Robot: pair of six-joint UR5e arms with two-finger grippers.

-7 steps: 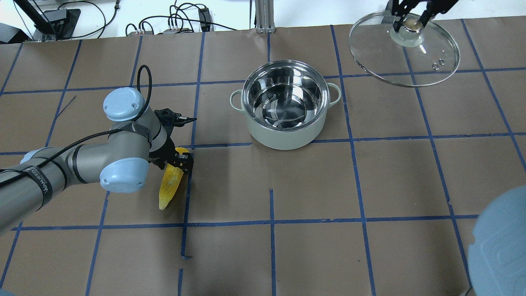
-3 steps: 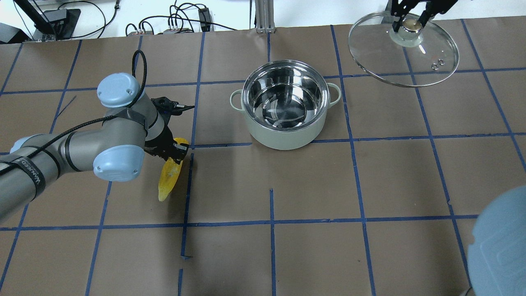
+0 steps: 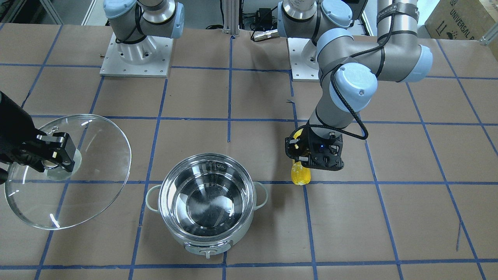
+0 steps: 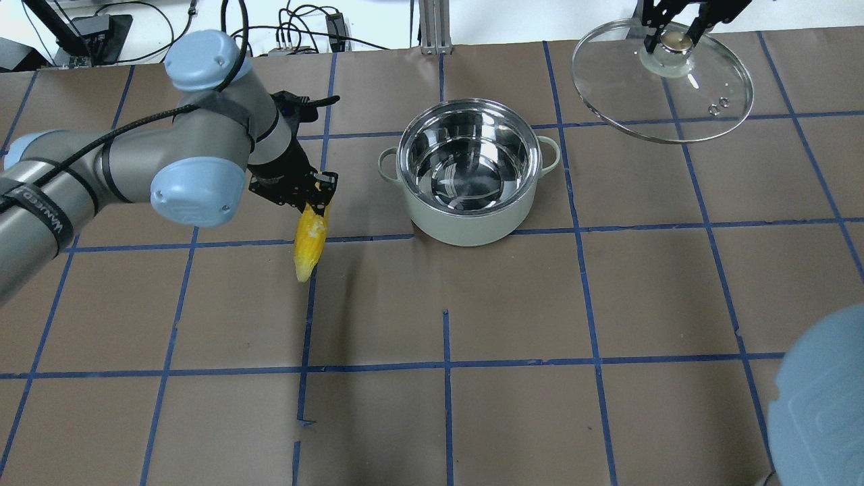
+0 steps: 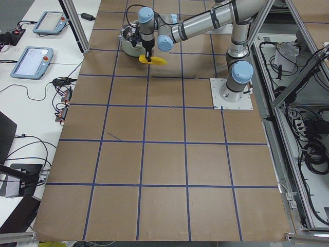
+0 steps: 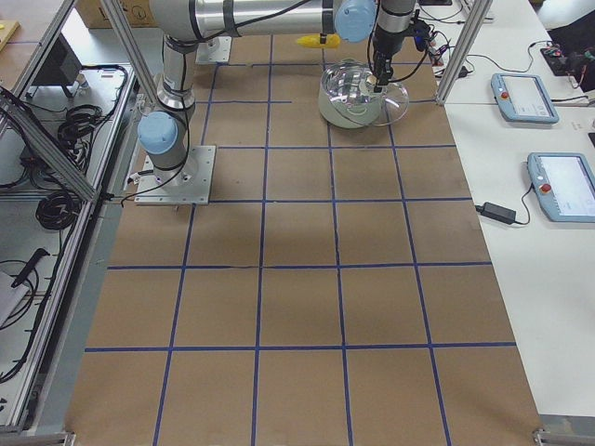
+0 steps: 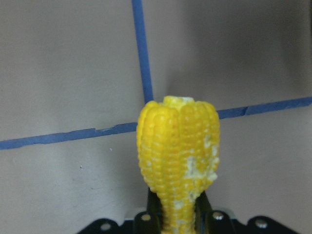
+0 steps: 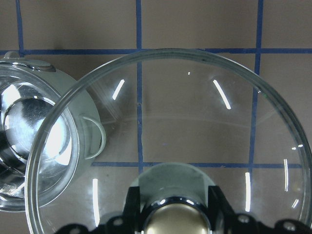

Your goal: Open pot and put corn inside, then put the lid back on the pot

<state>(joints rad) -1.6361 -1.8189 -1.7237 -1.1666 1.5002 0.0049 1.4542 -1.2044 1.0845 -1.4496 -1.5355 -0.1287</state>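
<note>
Since a second ago the left claw [image 4: 312,198] has lifted the corn [image 4: 309,241] off the surface [image 4: 513,317] and carried it up and toward the pot [image 4: 468,172]; it was low at about 8 o'clock of the pot in the overhead view and now hangs near 9 o'clock, closer to the pot's left loop handle. That claw is clamped on the thick end of the cob, whose tapered tip droops down and toward the robot, and the left wrist view shows the cob pinched between the two fingers with blue tape lines beneath. To do this step well, I judge the arm should go on toward 3 o'clock at a height that lets the hanging tip clear the steel rim, stop over the middle of the bowl, and only then let go, since the cob looks about two-thirds as long as the pot is wide and could catch on the rim if dropped off-centre. The right claw [image 4: 672,32] grips the knob of the glass lid [image 4: 661,88], holding it tilted in the air at about 2 o'clock of the pot, well apart from it, so the opening is free. Brown paper marked in squares by blue tape covers the surface. Beyond its far edge cables lie, and touch-screen pendants rest on the side benches.
</note>
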